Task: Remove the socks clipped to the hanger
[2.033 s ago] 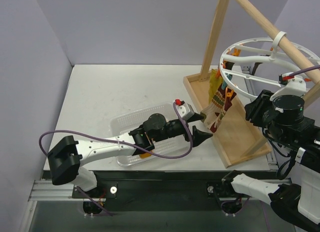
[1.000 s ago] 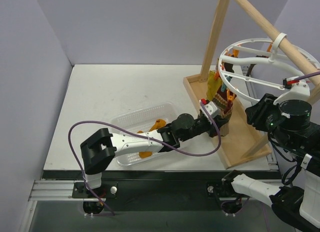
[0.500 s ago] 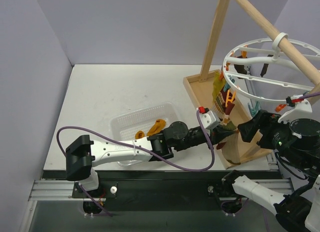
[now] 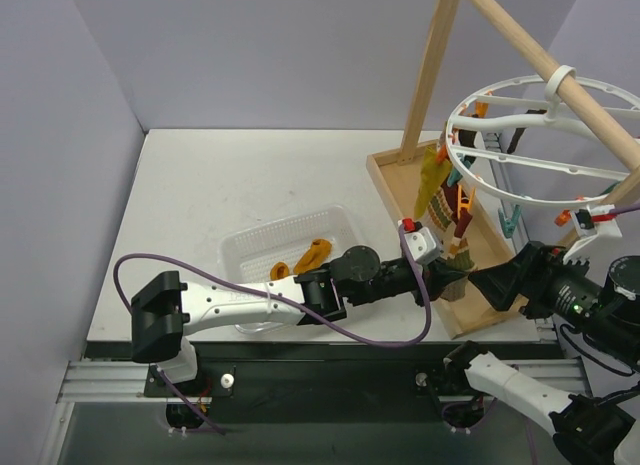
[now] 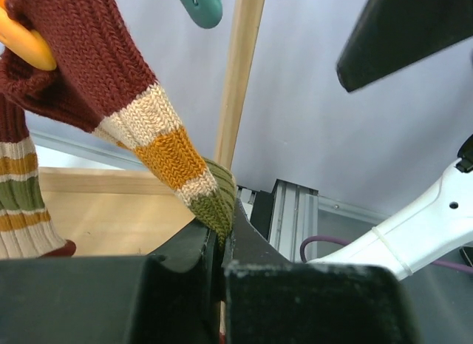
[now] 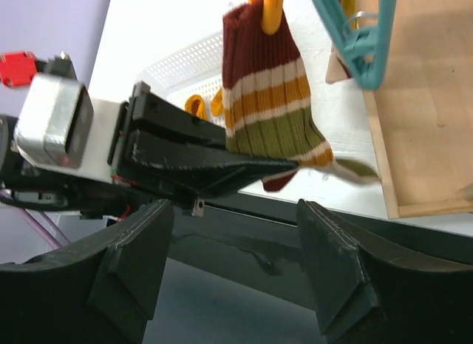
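**Grip state.** The left gripper (image 5: 222, 237) is clamping an olive-green band partway down the striped sock (image 5: 111, 70), with its jaws shut on a thin fold of knit. The right gripper (image 6: 236, 270) is standing with jaws spread wide, gripping nothing, and facing the sock from the near right corner of the worktop.

**Location.** The sock is hanging from an orange clip (image 6: 264, 2) on the hanger (image 4: 556, 77), above the wooden tray (image 4: 495, 247) along the worktop's right edge.

**Judgement.** The step in hand is pulling this sock out of its clip.
- The pull is best going steadily down and toward the near edge, in line with the sock's length, because the bite is taking only a thin fold and could slip.
- The hanger is hooked loosely over the wooden pole (image 4: 515, 30) and will likely be swinging with the pull, so steadying its rim would help.

**Materials.**
- The sock is a ribbed, soft knit, maroon with cream, mustard and green bands. It will probably be stretching before it releases.
- The hanger is rigid white spoked plastic, and the clip is smooth and hard.
- Whether the clip is biting one layer or a folded cuff is unclear from these angles.
- The clear perforated basket (image 4: 230, 250) by the near edge is holding a mustard sock (image 4: 312, 253).
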Controlling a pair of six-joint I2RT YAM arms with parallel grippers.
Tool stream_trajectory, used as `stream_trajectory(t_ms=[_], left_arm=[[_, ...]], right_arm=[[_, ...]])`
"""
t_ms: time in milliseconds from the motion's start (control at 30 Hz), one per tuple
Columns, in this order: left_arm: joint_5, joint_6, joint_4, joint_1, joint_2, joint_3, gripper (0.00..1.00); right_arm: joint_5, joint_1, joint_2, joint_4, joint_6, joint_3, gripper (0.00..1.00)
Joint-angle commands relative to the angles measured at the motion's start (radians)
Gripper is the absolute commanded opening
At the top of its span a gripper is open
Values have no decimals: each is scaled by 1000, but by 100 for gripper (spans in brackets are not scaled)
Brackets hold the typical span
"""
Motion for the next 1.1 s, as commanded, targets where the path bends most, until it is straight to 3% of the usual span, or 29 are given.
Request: stream_trajectory(t_ms=[0, 333, 600, 867, 1067], left_arm=[[17, -3, -8, -14, -45, 13, 0], [-16, 6, -24, -19, -86, -20, 0], [-72, 37, -46, -19, -85, -37, 0], [-62, 32, -35, -22, -46, -22, 0], [-60, 43, -49, -22, -39, -13, 0]], right_arm=[[51, -5, 85, 33, 24, 54, 67], [145, -4, 272, 9, 22, 228, 67], [341, 55, 339, -5, 51, 214, 66], [602, 196, 399, -31, 108, 197, 62], [688, 213, 451, -53, 128, 183, 58]])
